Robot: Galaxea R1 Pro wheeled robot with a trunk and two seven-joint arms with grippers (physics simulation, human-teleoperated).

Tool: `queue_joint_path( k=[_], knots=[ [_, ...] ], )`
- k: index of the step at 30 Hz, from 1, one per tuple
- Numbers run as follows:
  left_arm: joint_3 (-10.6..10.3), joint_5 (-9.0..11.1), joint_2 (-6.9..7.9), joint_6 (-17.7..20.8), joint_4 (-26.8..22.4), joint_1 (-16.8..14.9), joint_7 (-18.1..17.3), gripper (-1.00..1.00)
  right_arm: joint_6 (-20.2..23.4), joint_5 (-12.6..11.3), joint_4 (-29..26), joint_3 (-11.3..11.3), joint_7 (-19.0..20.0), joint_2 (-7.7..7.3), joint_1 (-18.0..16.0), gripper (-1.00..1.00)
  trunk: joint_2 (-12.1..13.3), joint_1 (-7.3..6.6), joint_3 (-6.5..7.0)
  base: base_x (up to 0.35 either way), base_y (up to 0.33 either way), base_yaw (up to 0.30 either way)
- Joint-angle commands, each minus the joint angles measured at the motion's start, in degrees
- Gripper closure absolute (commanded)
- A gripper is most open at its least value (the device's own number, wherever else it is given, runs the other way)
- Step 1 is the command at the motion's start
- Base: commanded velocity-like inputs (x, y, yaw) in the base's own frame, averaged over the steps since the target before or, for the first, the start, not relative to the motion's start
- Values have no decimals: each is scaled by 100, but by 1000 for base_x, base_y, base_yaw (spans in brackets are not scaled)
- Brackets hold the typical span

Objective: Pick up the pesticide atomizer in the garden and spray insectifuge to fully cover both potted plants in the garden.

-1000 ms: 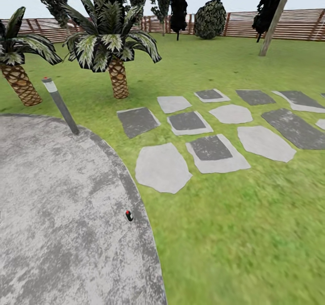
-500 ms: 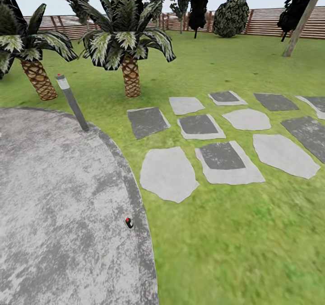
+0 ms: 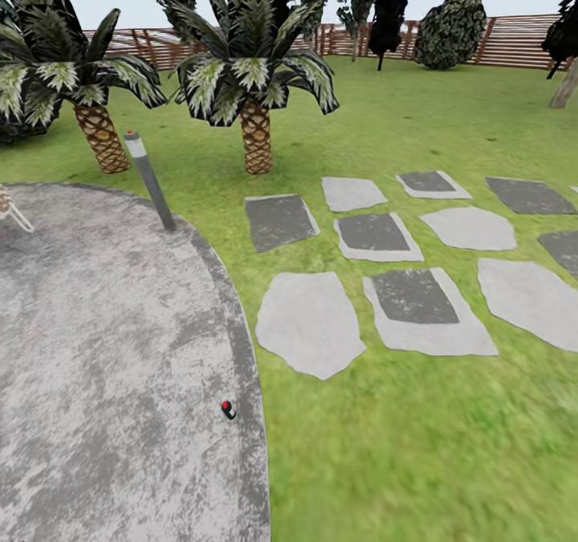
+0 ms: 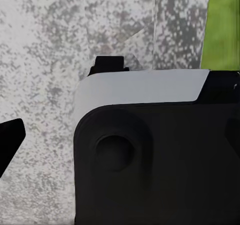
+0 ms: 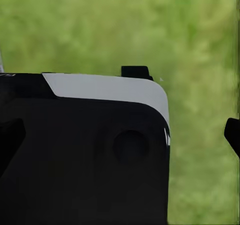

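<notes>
In the left wrist view, a black-and-white robot body (image 4: 150, 150) blocks most of the frame; one dark fingertip (image 4: 10, 140) juts in at the edge, so whether the left gripper is wide or narrow cannot be told. Behind it lies mottled grey paving (image 4: 45, 45) with a strip of grass at the corner. In the right wrist view the same kind of housing (image 5: 85, 145) covers the frame, a dark fingertip (image 5: 232, 135) shows at the edge, and the right gripper's spread cannot be told either; blurred green grass (image 5: 125, 25) lies beyond.

From the head view, the garden (image 3: 417, 438) is a green lawn with grey and white stepping stones (image 3: 309, 321), closed at the back by a brown slatted fence (image 3: 514, 40). A rounded grey paved patch (image 3: 104, 349) takes up the near left, with a small black, red-tipped object (image 3: 229, 409) near its rim and a slanted grey bollard light (image 3: 149, 179) at its far edge. Two striped-leaf palms (image 3: 253, 76) stand beyond, and a round dark bush (image 3: 449, 32) sits by the fence.

Compared with a second ago, the whole scene has slid rightward and slightly down in the picture: the camera has turned left, bringing into view a pale object (image 3: 10, 209) at the left edge.
</notes>
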Motion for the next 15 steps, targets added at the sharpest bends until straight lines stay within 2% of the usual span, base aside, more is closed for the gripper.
queue_joint_path(
  k=[1, 6, 15],
  knots=[
    [11, 1, -2, -19, 5, -3, 6, -100, -18, 3, 4, 1, 1, 0, -1, -100, -1, 2, -10, 249, -195, 200],
    [11, 1, -2, -19, 5, -3, 6, -100, -18, -1, 4, 1, 0, -2, -4, -100, -1, 2, -41, 212, -160, 200],
    [17, 1, -1, -19, 5, -3, -3, -100, -18, -10, 4, 1, 0, 0, -6, -100, -1, 2, -98, 24, -16, 200]
  ],
)
